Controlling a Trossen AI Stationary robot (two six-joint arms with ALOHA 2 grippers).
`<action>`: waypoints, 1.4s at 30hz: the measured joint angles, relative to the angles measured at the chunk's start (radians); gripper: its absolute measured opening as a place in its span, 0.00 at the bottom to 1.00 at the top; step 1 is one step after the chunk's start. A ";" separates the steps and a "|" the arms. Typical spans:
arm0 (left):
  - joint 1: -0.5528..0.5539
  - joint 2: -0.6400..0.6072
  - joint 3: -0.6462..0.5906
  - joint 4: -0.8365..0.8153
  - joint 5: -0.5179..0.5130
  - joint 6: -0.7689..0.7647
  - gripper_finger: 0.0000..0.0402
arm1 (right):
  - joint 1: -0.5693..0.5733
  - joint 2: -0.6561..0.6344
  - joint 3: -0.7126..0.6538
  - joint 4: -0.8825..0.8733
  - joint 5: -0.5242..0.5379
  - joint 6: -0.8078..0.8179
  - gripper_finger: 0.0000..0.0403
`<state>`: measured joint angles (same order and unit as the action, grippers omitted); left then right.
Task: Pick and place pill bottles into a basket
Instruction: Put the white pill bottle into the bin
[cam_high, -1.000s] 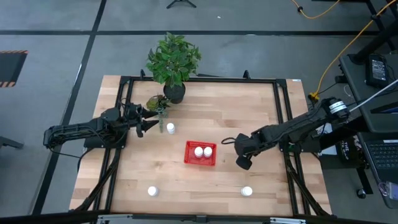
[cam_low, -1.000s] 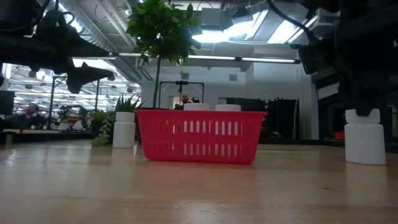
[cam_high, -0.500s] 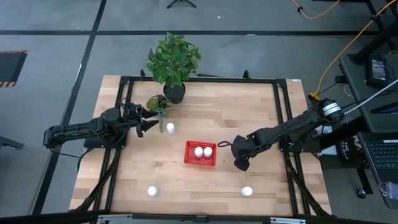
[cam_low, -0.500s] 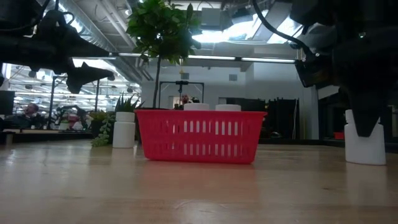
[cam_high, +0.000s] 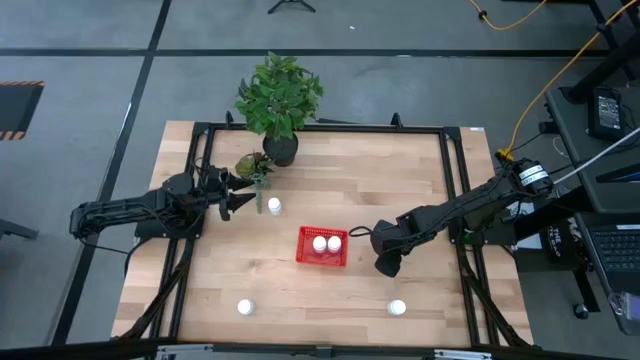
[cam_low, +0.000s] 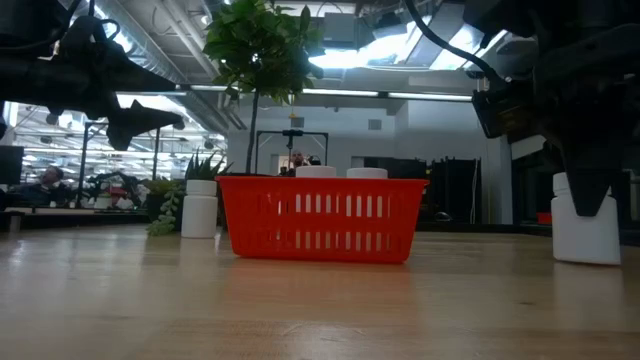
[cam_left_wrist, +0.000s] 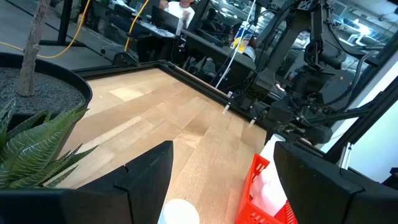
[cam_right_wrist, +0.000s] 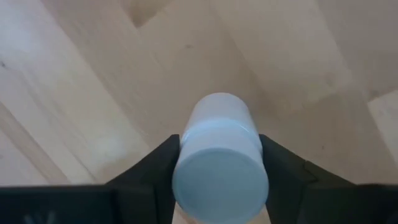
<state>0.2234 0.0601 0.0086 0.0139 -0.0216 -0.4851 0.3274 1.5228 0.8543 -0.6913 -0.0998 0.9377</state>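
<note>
The red mesh basket (cam_high: 322, 246) stands mid-table with two white pill bottles (cam_high: 326, 243) upright in it. My right gripper (cam_high: 388, 264) is just right of the basket, shut on a pill bottle (cam_right_wrist: 219, 168) that it hides in the high view. My left gripper (cam_high: 242, 197) hovers open, above table height, at the left. A standing bottle (cam_high: 274, 205) lies just ahead of its fingers. Two more bottles stand near the front edge, one at the left (cam_high: 244, 307) and one at the right (cam_high: 397, 307). My right gripper pinches the bottle's upper part just below the cap (cam_right_wrist: 219, 134) between its two fingers (cam_right_wrist: 163, 167), which come from above and point down. The bottle is upright, and in the low view its base (cam_low: 585, 255) is on the table.
A leafy plant in a black pot (cam_high: 280, 148) and a smaller spiky plant (cam_high: 252, 165) stand at the far edge, close to my left gripper. A black frame (cam_high: 455, 200) runs round the table. Bare wood lies between the basket and the front bottles.
My right gripper has come down over the pill bottle beside the basket. Its fingers, which were above the cap, now cover the cap in the low view. The bottle still stands on the table.
</note>
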 joint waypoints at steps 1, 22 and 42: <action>0.000 0.000 0.000 0.000 0.000 0.000 0.68 | 0.000 0.000 0.000 0.005 0.000 0.000 0.42; 0.000 0.000 0.000 0.000 -0.002 -0.003 0.68 | -0.149 0.098 0.577 -0.167 0.119 -0.539 0.42; 0.000 0.000 0.000 0.000 -0.002 0.001 0.68 | -0.247 0.600 1.139 -0.304 -0.004 -0.891 0.42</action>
<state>0.2234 0.0597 0.0086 0.0139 -0.0235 -0.4843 0.0803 2.1227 1.9938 -0.9949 -0.1035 0.0467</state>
